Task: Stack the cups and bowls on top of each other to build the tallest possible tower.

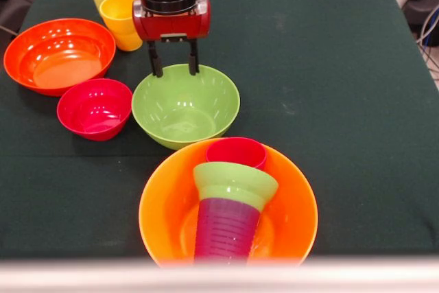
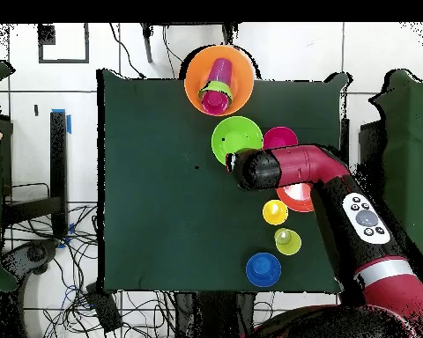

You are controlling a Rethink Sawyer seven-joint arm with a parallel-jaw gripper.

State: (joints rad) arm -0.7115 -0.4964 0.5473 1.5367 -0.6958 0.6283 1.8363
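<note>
Tower (image 1: 230, 211) on dark green tablecloth (image 1: 329, 66), tiled floor (image 2: 39, 97), jaws open, empty

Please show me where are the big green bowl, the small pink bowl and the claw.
big green bowl (image 1: 185, 111): front view, inside bottom.
small pink bowl (image 1: 95, 111): front view, inside bottom.
claw (image 1: 175, 68): front view, midway between fingertips.

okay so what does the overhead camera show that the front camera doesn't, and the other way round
Only the overhead view shows the small blue bowl and the arm's whole sweep. Only the front view shows the pincer's open fingers, at the large green bowl's far rim. Both show the tower in the large yellow-orange bowl, the red-pink bowl, the orange-red bowl and both yellow cups.
</note>
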